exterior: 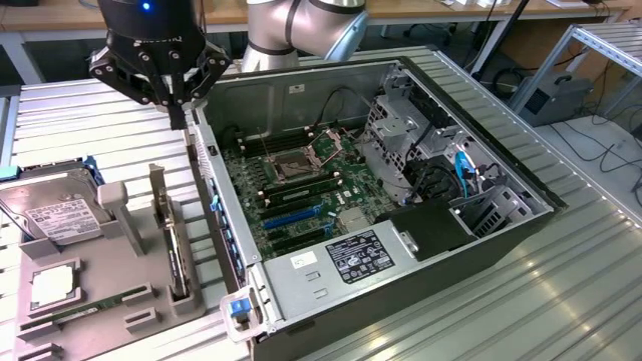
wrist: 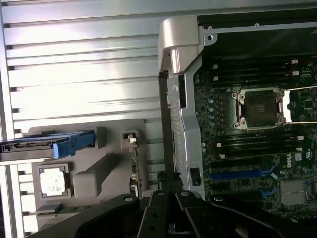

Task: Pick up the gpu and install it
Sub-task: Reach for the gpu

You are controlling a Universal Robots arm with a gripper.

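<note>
Exterior view: the pick-up step is in hand and, by my judgement, barely begun; the gripper (exterior: 179,120) hangs clenched on nothing, its fingers pressed together into one thin dark blade above the bench, just beside the upper corner of the case (exterior: 213,177); the gpu (exterior: 177,252) is not yet touched. It stands on edge in a slot of the grey tray (exterior: 128,248), running alongside the case wall, its silver bracket end pointing toward the gripper; the card sits lower than the fingertips and nearer the camera, clearly apart from them. Wrist view shows the same: gripper (wrist: 165,82) along the case (wrist: 187,124) wall, gpu (wrist: 133,166) edge-on off to one side. A grasp would call for the jaws to part, line up over the card's top edge and straddle it squarely; the blue slots (exterior: 291,218) on the board stand empty.
</note>
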